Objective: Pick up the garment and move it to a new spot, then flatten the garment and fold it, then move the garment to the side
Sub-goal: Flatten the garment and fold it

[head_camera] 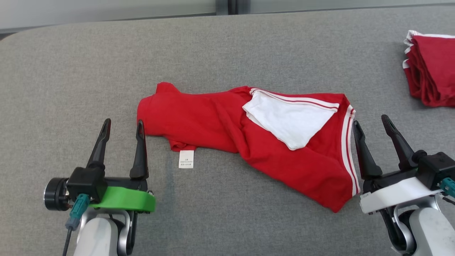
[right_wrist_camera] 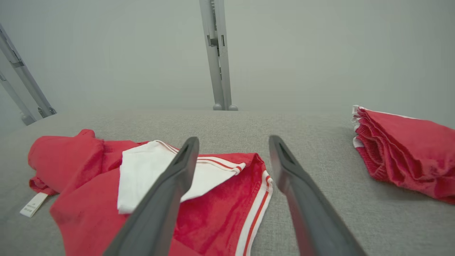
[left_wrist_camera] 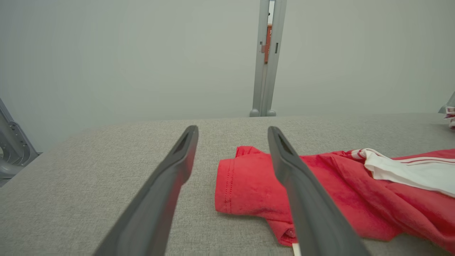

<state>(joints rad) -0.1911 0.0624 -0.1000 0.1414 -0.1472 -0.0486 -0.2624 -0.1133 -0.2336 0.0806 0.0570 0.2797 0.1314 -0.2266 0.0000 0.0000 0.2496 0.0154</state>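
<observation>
Crumpled garment [head_camera: 220,121] is laid on the worktop [head_camera: 71,71], both jaws held wide and empty beside it; flattening is judged next.

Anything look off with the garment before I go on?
Yes. The red garment lies rumpled and twisted, not flat; a white flap is flipped out on top, and its care label pokes out at the near edge. Nothing looks torn.

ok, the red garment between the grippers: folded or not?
Not folded. The red garment lies rumpled on the grey table, creased through the middle, a white panel turned out on top, its label sticking out.
</observation>
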